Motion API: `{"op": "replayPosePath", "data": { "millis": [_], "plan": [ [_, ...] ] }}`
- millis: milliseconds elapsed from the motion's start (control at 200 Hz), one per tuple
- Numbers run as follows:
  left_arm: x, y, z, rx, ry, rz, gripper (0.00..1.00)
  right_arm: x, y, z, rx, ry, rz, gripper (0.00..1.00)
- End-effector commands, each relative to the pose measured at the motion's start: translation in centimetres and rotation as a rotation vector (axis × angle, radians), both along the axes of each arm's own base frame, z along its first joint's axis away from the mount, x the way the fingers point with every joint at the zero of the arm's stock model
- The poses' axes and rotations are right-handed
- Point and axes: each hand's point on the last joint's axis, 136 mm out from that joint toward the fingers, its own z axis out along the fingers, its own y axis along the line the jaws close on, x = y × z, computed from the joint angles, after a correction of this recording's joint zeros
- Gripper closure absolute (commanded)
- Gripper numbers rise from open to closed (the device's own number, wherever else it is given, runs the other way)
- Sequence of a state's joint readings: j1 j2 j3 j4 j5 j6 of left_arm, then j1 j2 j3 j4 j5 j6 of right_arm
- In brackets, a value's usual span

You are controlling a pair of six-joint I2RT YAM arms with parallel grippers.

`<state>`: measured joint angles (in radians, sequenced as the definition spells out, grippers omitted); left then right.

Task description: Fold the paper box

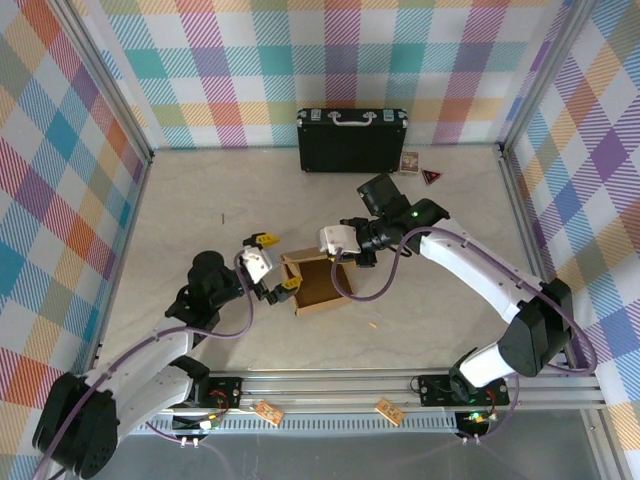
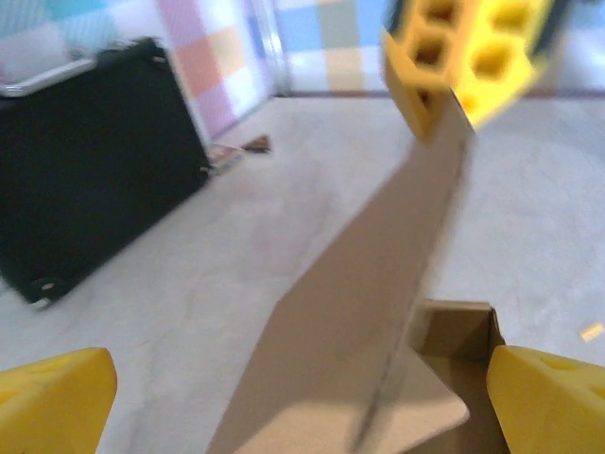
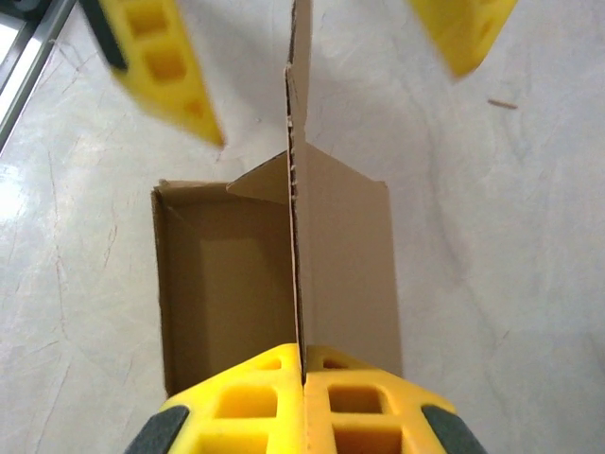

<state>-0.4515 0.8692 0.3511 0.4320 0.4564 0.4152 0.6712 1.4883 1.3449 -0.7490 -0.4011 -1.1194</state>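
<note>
My right pincer (image 3: 302,378) is clamped on the upright flap of the brown paper box (image 1: 318,283), which sits mid-way across the table (image 1: 200,210); my left pincer (image 1: 278,262) gapes wide apart, straddling that flap.

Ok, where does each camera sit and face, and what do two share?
Top external: above and behind, looking down on the table; left arm, right arm show.
Left wrist: left arm's end, facing the black hard case; open left gripper below.
Right wrist: right arm's end, looking down into the brown cardboard box; right gripper shut on its flap.
Shared: both wrists see that flap.
</note>
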Motion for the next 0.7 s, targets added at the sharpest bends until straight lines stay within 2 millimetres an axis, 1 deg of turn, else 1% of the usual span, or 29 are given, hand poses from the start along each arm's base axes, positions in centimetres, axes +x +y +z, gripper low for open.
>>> {"op": "replayPosePath", "data": {
  "millis": [0,50,95,140,200,270,290,295,300,305,335,340,345,350,365,385,400,415,485,600,695],
  "plan": [
    [0.9,2.9,0.1,-0.111,0.122,0.223,0.00,-0.8,-0.4,-0.7,-0.034,0.042,0.017,1.00],
    [1.2,4.5,0.6,-0.168,0.145,0.323,0.00,-0.8,-0.4,-0.8,-0.036,0.042,0.019,1.00],
    [1.0,5.3,0.9,-0.192,0.162,0.364,0.00,-0.7,-0.4,-1.0,-0.041,0.045,0.020,1.00],
    [1.0,6.1,1.5,-0.224,0.183,0.413,0.00,-0.7,-0.4,-1.2,-0.047,0.046,0.022,1.00],
    [1.2,7.9,2.5,-0.306,0.224,0.521,0.01,-0.8,-0.5,-1.6,-0.059,0.051,0.025,1.00],
    [1.6,10.6,3.9,-0.408,0.271,0.682,0.00,-0.9,-0.6,-2.1,-0.072,0.054,0.034,1.00],
    [1.6,11.3,3.9,-0.428,0.301,0.735,0.01,-0.9,-0.7,-2.2,-0.075,0.056,0.036,1.00],
    [1.6,11.6,4.3,-0.440,0.302,0.750,0.00,-0.9,-0.7,-2.2,-0.075,0.056,0.036,1.00],
    [1.7,11.8,3.9,-0.440,0.315,0.767,0.00,-1.0,-0.6,-2.2,-0.075,0.056,0.036,1.00],
    [1.7,12.1,4.4,-0.453,0.316,0.780,0.00,-1.0,-0.7,-2.2,-0.075,0.057,0.037,1.00],
    [1.7,13.2,4.5,-0.479,0.358,0.861,0.01,-1.0,-0.6,-2.4,-0.082,0.058,0.037,1.00],
    [1.7,13.4,4.0,-0.475,0.371,0.877,0.01,-1.0,-0.7,-2.4,-0.082,0.058,0.036,1.00],
    [1.7,13.6,4.0,-0.477,0.378,0.890,0.01,-1.0,-0.7,-2.5,-0.084,0.060,0.037,1.00],
    [1.7,13.7,4.4,-0.485,0.381,0.897,0.00,-1.0,-0.7,-2.6,-0.086,0.060,0.037,1.00],
    [1.6,14.0,4.5,-0.488,0.401,0.921,0.01,-1.0,-0.6,-2.6,-0.088,0.059,0.039,1.00],
    [1.6,14.1,4.6,-0.478,0.427,0.932,0.01,-1.1,-0.6,-2.8,-0.095,0.061,0.043,1.00],
    [1.7,13.8,4.7,-0.463,0.446,0.924,0.00,-1.2,-0.6,-3.0,-0.099,0.060,0.048,1.00],
    [1.6,13.4,4.2,-0.426,0.479,0.914,0.00,-1.2,-0.7,-3.1,-0.103,0.061,0.048,1.00],
    [1.9,11.2,3.8,-0.336,0.575,0.826,0.00,-1.3,-0.5,-3.8,-0.120,0.064,0.056,1.00],
    [2.9,9.1,1.6,-0.253,0.741,0.804,0.00,-1.4,-0.3,-5.0,-0.152,0.085,0.065,1.00],
    [3.6,7.3,-0.2,-0.221,0.827,0.754,0.00,-1.4,-0.1,-6.1,-0.173,0.103,0.070,1.00]
  ]
}}
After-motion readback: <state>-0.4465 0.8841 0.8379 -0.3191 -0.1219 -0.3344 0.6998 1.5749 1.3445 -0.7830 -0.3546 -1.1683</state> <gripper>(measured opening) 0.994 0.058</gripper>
